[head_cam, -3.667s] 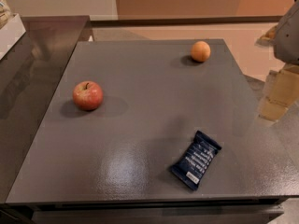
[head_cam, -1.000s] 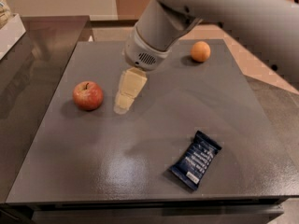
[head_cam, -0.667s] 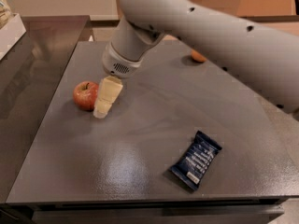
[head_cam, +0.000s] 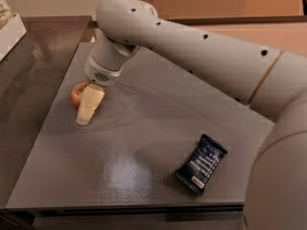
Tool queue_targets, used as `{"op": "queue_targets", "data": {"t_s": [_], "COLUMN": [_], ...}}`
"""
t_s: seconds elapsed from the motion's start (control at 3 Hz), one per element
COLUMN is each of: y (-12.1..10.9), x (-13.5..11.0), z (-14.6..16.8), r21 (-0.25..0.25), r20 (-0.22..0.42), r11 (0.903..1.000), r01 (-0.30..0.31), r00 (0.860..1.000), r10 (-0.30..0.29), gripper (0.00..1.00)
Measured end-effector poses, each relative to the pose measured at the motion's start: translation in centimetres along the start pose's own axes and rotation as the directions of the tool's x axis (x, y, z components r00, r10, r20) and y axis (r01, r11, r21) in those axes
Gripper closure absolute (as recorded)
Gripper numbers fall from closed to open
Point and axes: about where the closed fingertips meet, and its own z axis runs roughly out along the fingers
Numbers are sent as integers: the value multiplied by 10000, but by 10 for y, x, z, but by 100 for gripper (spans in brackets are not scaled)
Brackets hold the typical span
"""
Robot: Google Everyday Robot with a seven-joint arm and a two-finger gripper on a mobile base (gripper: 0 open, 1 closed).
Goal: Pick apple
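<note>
The red apple (head_cam: 75,94) lies on the left part of the grey table (head_cam: 144,128). Only its left edge shows, because my gripper (head_cam: 87,110) stands directly in front of it, down near the table surface. The cream gripper hangs from the white wrist of my arm (head_cam: 192,51), which reaches across the table from the right. I cannot tell whether the gripper touches the apple.
A dark blue snack packet (head_cam: 201,163) lies at the front right of the table. A white object (head_cam: 7,25) sits on the darker counter at the far left. The small orange fruit is hidden behind the arm.
My arm has swung from the right side across the table to the left. The gripper has come down in front of the apple and now covers most of it.
</note>
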Motion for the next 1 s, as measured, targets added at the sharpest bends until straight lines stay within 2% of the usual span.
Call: {"op": "queue_targets", "data": {"t_s": [0.33,0.67,1.0], "y": [-1,-1,-1], "x": [-3,-4,-7], "z": [0,-2,-22], "r21": [-17,-17,176], "r20": [43,45,390], "r11": [10000,10000,9998], "r01": [14,14,-77], "r00": [10000,10000,9992], "r10": [-14,-14,70], "gripper": [17,41,65]}}
